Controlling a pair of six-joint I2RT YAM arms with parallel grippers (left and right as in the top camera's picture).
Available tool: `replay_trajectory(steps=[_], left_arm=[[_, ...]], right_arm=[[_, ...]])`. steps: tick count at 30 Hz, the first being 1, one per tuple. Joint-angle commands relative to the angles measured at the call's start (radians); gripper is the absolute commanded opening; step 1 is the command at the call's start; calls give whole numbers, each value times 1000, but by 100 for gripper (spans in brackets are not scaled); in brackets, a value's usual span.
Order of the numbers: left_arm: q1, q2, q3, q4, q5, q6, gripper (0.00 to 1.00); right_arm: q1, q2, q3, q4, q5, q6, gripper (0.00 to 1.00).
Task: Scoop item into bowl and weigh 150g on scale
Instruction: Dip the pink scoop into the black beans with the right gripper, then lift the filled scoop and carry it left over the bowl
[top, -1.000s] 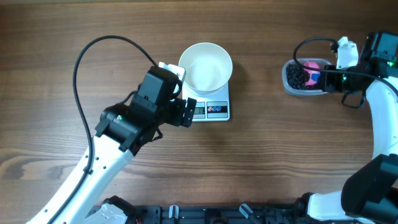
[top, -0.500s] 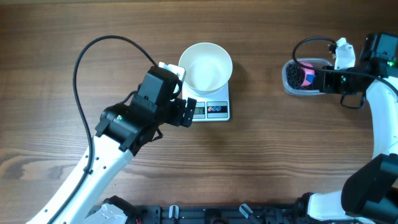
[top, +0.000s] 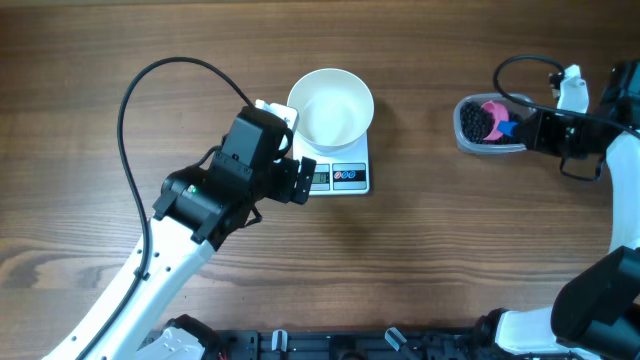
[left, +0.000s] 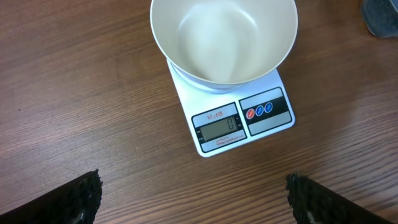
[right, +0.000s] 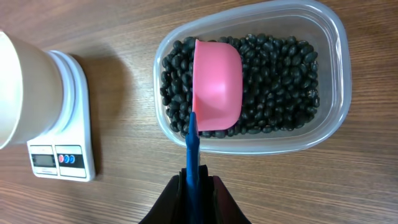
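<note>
Overhead view first: the left tool (left: 194, 202) hadn't budged in the last second, jaws spread wide and empty, parked just beside the scale (top: 345, 177). The bowl (top: 330, 108) sat on the scale, still with nothing in it.

All the action was over on the right. The right tool (right: 194, 180), clenched on the blue handle of the pink scoop (right: 217, 84), had pulled back rightward, tilting the handle while the scoop's pink head stayed in about the same place in the black beans (right: 280, 81) in the clear tub (right: 336, 93). I couldn't spot any beans on the scoop, so my guess is no scoopful was ready yet.

The worktop (top: 440, 250) was brown wood grain, and no room showed beyond it.
</note>
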Motion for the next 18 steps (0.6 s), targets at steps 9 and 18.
replay_trajectory(steps=[9,18], left_arm=[[3,2,-5,3,11,23,100],[3,2,-5,3,11,23,100]], right_arm=[[-3,17,-1,0,-64,60,4],[-36,17,-1,0,-69,114,4]])
